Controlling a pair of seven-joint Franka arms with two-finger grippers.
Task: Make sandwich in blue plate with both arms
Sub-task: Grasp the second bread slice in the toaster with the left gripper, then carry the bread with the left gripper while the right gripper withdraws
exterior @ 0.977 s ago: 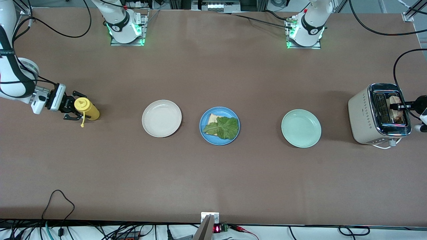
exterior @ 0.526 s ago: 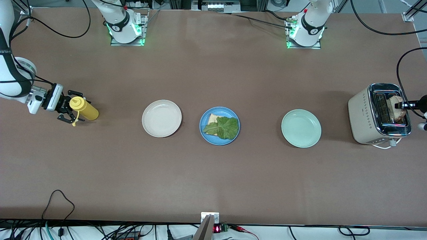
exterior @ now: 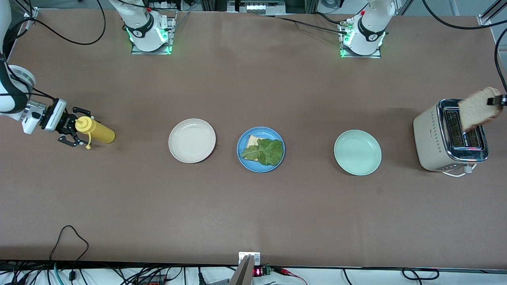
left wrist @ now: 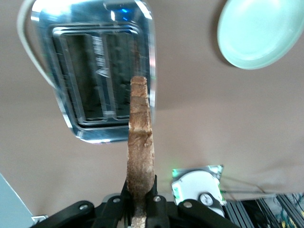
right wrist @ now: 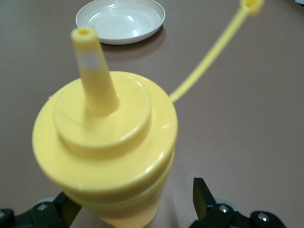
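Brown counter [exterior: 253, 206] holds the blue plate [exterior: 242, 157] with bread and lettuce [exterior: 266, 151]; left pincer [left wrist: 141, 202], clenched on the second bread slice [exterior: 475, 109] over the toaster [exterior: 429, 134], must deliver it, while right pincer [exterior: 74, 131] stands released around the mustard bottle [exterior: 97, 132].

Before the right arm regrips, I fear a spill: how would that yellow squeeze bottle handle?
The yellow squeeze bottle stands tall and narrow, so a sideways nudge would probably tip it. Its smooth plastic may slip. The cap dangles off, so squeezing could squirt.
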